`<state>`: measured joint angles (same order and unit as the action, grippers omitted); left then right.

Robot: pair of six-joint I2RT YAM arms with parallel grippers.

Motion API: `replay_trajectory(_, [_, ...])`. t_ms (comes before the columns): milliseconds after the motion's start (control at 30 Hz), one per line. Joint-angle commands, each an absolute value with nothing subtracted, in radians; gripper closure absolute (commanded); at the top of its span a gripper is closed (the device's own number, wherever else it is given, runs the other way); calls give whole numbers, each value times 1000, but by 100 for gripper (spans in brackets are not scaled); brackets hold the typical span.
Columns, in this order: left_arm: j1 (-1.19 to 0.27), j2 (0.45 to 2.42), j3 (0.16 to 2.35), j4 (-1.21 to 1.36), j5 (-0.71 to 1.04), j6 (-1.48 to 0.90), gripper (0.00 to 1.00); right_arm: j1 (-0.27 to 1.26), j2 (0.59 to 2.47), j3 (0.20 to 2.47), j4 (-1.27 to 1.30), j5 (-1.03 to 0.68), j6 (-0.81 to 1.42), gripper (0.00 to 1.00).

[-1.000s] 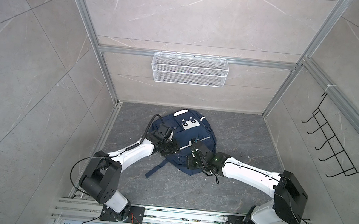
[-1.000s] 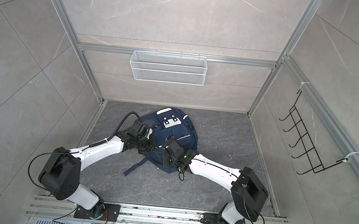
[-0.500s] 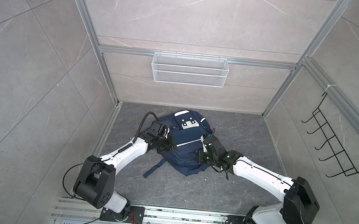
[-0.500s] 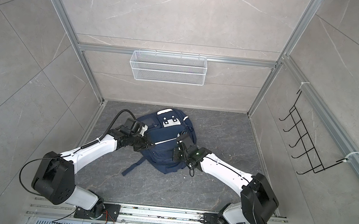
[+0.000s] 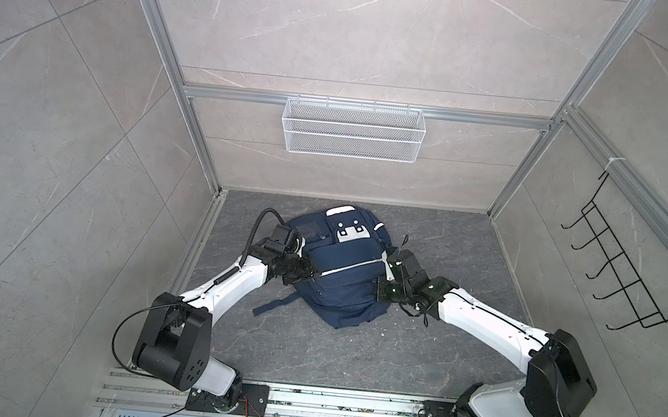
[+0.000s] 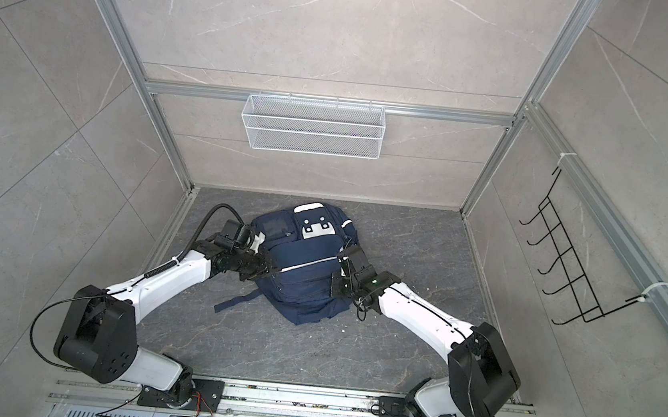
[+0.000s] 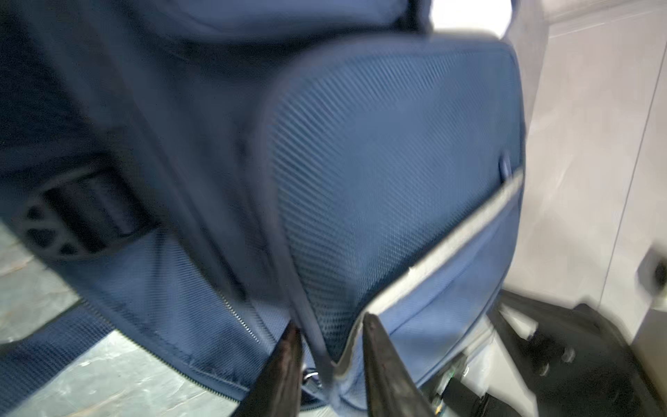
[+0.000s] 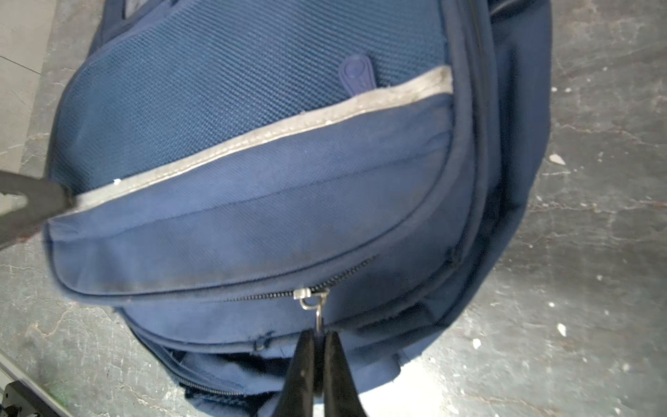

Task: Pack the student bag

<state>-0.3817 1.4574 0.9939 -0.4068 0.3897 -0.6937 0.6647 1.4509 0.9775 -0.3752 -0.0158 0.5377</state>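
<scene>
**Status – bag and end effectors**

The student bag (image 5: 342, 277) lies flat on the grey floor (image 5: 456, 355), front face up, at the far centre of the cell and between the two arms. One dark strap (image 5: 272, 307) trails from its near left side.

**Left gripper** (image 7: 326, 330): positioned at the bag's left edge, where the silver stripe (image 8: 252, 140) of the front pocket ends. The jaws stand moderately apart, with the pocket's piped seam passing between them. The wrist view does not show the fingers pressing on the seam, so no firm hold can be confirmed.

**Right gripper** (image 8: 319, 337): positioned at the bag's right side. The jaws are closed tight on the metal zip pull (image 8: 318, 312), which hangs from the slider (image 8: 302, 293) of a compartment below the front pocket. The slider sits partway along its track.

**Progress (assessment):** No loose books or cases appear on the floor in any view, and the bag's contents are hidden. The step in hand is zip work – whether the compartment is being opened or closed cannot be determined. What remains is running the slider to the end of its track.

The white wire basket (image 5: 350, 152) on the far wall holds nothing visible, and nothing hangs on the black hook rack (image 5: 626, 283) on the right wall.
</scene>
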Motion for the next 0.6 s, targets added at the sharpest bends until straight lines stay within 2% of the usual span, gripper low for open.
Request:
replay_trajectory(0, [-420,1408,987,-390,353,-716,58,657,1450,982,-441,-15,531,100])
replay_trajectory(267, [-602,1396,973,-329,276,-831,47,665,1428,968,-424,-45,529,100])
replay_trajectory(567, [-705,1490,1008,-186,240,-961,43,714,1428,972,-416,-27,531,100])
